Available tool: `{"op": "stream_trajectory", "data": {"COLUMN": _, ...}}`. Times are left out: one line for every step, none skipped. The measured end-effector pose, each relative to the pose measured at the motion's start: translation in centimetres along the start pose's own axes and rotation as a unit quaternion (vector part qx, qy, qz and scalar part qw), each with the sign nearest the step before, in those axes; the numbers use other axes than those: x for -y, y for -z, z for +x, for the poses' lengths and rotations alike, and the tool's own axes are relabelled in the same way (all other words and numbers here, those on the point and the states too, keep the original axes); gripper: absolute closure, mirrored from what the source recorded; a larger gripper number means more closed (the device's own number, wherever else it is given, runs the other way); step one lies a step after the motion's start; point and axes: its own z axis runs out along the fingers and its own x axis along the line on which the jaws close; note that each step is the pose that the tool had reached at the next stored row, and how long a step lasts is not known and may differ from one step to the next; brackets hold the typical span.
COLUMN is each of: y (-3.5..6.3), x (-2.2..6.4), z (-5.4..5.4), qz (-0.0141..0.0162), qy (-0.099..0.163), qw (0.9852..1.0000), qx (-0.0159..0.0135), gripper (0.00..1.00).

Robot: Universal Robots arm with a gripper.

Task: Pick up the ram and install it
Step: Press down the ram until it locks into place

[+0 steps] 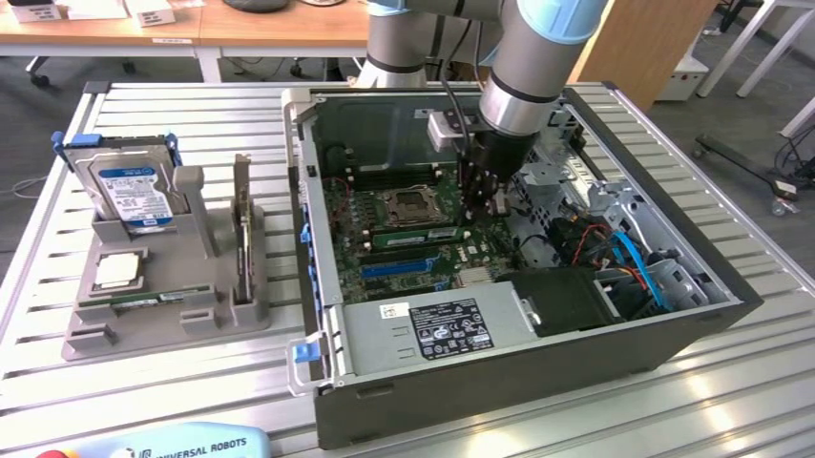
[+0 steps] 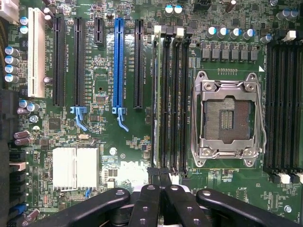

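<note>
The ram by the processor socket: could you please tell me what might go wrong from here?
1. The shut fingers hang over one end of the memory slots, right beside the open processor socket. A sideways slip could scrape its exposed contacts.
2. The ram appears to stand in a slot, but I cannot tell whether it is fully seated. Pressing on one end alone could tilt it or strain the slot.
</note>
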Motion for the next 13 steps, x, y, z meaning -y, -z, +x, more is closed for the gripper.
{"op": "stream_trajectory", "data": {"y": 0.0, "x": 0.0, "z": 0.0, "qz": 0.0, "qy": 0.0, "qw": 1.0, "qx": 0.0, "gripper": 0.9}}
{"op": "stream_trajectory", "data": {"y": -0.01, "x": 0.0, "z": 0.01, "qz": 0.0, "qy": 0.0, "qw": 1.0, "qx": -0.0001, "gripper": 0.9}}
{"op": "stream_trajectory", "data": {"y": -0.05, "x": 0.0, "z": 0.01, "qz": 0.0, "qy": 0.0, "qw": 1.0, "qx": 0.0, "gripper": 0.9}}
{"op": "stream_trajectory", "data": {"y": -0.07, "x": 0.0, "z": 0.01, "qz": 0.0, "qy": 0.0, "qw": 1.0, "qx": -0.0001, "gripper": 0.9}}
{"op": "stream_trajectory", "data": {"y": -0.07, "x": 0.0, "z": 0.01, "qz": 0.0, "qy": 0.0, "qw": 1.0, "qx": -0.0001, "gripper": 0.9}}
{"op": "stream_trajectory", "data": {"y": -0.07, "x": 0.0, "z": 0.01, "qz": 0.0, "qy": 0.0, "qw": 1.0, "qx": -0.0001, "gripper": 0.9}}
{"op": "stream_trajectory", "data": {"y": -0.07, "x": 0.0, "z": 0.01, "qz": 0.0, "qy": 0.0, "qw": 1.0, "qx": -0.0001, "gripper": 0.9}}
{"op": "stream_trajectory", "data": {"y": -0.09, "x": 0.0, "z": 0.01, "qz": 0.0, "qy": 0.0, "qw": 1.0, "qx": -0.0001, "gripper": 0.9}}
{"op": "stream_trajectory", "data": {"y": -0.17, "x": 0.01, "z": 0.0, "qz": 0.0001, "qy": 0.0, "qw": 1.0, "qx": 0.0002, "gripper": 0.9}}
{"op": "stream_trajectory", "data": {"y": -0.2, "x": 0.01, "z": 0.01, "qz": 0.0, "qy": 0.0, "qw": 1.0, "qx": 0.0, "gripper": 0.9}}
{"op": "stream_trajectory", "data": {"y": -0.2, "x": 0.01, "z": 0.01, "qz": 0.0, "qy": 0.0, "qw": 1.0, "qx": -0.0001, "gripper": 0.9}}
{"op": "stream_trajectory", "data": {"y": -0.2, "x": 0.01, "z": 0.01, "qz": 0.0, "qy": 0.0, "qw": 1.0, "qx": -0.0001, "gripper": 0.9}}
{"op": "stream_trajectory", "data": {"y": -0.2, "x": 0.01, "z": 0.01, "qz": 0.0, "qy": 0.0, "qw": 1.0, "qx": -0.0001, "gripper": 0.9}}
